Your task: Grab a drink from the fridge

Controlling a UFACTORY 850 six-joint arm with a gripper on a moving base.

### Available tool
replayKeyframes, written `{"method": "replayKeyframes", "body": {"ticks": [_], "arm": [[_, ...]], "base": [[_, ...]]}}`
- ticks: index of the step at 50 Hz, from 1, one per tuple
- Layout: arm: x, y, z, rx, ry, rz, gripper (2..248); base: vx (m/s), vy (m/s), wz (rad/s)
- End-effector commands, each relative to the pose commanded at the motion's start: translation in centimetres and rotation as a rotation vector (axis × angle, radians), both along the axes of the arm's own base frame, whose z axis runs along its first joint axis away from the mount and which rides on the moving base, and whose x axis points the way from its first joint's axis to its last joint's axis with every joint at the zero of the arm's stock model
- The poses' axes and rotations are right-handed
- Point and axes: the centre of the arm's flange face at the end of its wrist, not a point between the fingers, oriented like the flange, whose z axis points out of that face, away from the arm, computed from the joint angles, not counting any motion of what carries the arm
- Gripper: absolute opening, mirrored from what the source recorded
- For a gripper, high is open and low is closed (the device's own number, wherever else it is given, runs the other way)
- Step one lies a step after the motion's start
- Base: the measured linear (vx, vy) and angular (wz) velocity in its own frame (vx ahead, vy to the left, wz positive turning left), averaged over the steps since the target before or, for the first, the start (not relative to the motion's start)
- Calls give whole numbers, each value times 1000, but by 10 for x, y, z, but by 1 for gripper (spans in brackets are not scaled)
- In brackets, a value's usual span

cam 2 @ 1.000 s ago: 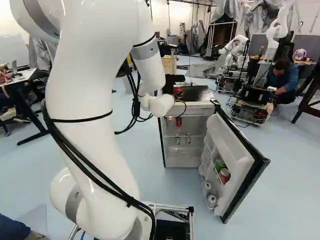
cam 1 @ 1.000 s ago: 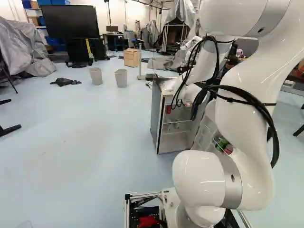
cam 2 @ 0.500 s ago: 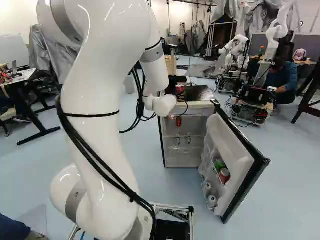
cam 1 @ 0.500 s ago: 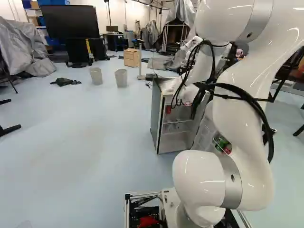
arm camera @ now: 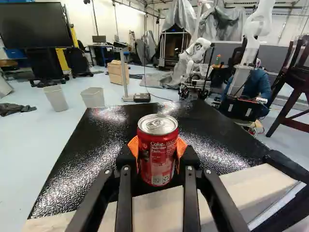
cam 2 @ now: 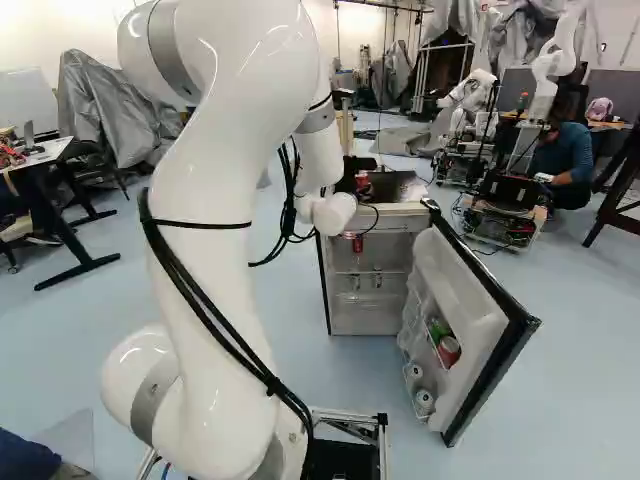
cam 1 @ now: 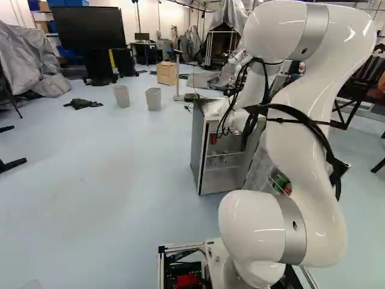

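In the right base view my gripper [cam 2: 347,174] is over the fridge top, partly hidden by the wrist, with a red can [cam 2: 362,182] at its fingers. The wrist view has the gripper [arm camera: 158,150] shut on this upright red can [arm camera: 157,157], an orange pad at either side. Whether its base touches the black fridge top [arm camera: 104,145] cannot be told. The fridge [cam 2: 323,285] stands with its door [cam 2: 487,330] swung open. Inside hangs or stands a small red item [cam 2: 357,243] near the upper shelf. Green [cam 2: 438,328] and red cans [cam 2: 449,351] sit in the door rack.
The open door juts toward the base, right of the fridge. Two grey bins [cam 1: 121,96] and a wooden cabinet [cam 1: 167,73] stand on the floor farther off. Another robot [cam 2: 468,95] is beyond the fridge; a table [cam 2: 50,160] stands at the left of the right base view.
My arm's upper links have swung down and forward, shifting rightward in the right base view. The wrist and held red can have moved slightly farther over the fridge top. The base has stayed put.
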Motion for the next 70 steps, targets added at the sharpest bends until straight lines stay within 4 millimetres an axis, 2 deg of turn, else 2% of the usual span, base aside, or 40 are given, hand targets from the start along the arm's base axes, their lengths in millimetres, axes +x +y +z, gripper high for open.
{"method": "replayKeyframes", "body": {"ticks": [13, 14, 18, 19, 23, 24, 28, 29, 34, 35, 52, 70], "arm": [[0, 0, 0, 0, 0, 0, 96], [0, 0, 0, 0, 0, 0, 122], [0, 0, 0, 0, 0, 0, 122], [0, 0, 0, 0, 0, 0, 154], [0, 0, 0, 0, 0, 0, 154], [0, 0, 0, 0, 0, 0, 188], [-1, 0, 0, 0, 1, 0, 188], [-2, 0, 0, 0, 1, -1, 223], [-8, 1, 1, 2, 5, -3, 223], [-10, 1, 1, 2, 6, -4, 247], [-42, 0, 6, 7, 23, -24, 247], [-73, -14, 25, 2, 7, -70, 247]], "base": [[0, 0, 0], [0, 0, 0], [0, 0, 0], [0, 0, 0], [0, 0, 0], [0, 0, 0], [0, 0, 0], [0, 0, 0], [0, 0, 0], [0, 0, 0], [0, 0, 0], [0, 0, 0]]}}
